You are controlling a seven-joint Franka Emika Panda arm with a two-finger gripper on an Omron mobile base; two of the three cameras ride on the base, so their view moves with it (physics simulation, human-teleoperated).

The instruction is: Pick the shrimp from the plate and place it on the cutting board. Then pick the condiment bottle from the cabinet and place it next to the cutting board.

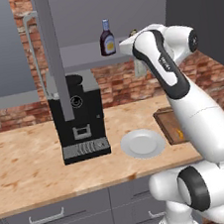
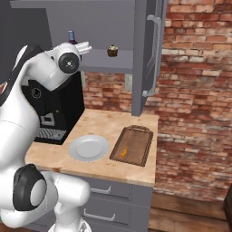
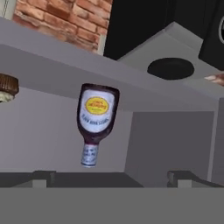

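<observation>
Shrimp half done, bottle half not grabbed yet

The tiny curled orange shrimp (image 2: 124, 151) sits on the rectangular dark brown wooden cutting board (image 2: 138, 145) near the right end of the surface, and the round white-grey plate (image 2: 89, 148) beside it is bare, so I'd call step one finished. The small dark purple-brown condiment bottle with yellow-white label and blue cap (image 1: 106, 38) stands on the flat grey shelf of the grey wall cabinet (image 1: 84, 55). The hand (image 3: 111, 177) is up at shelf height facing it, fingers spread fully wide, holding nothing. Grabbing it and setting it down beside the board are left.
</observation>
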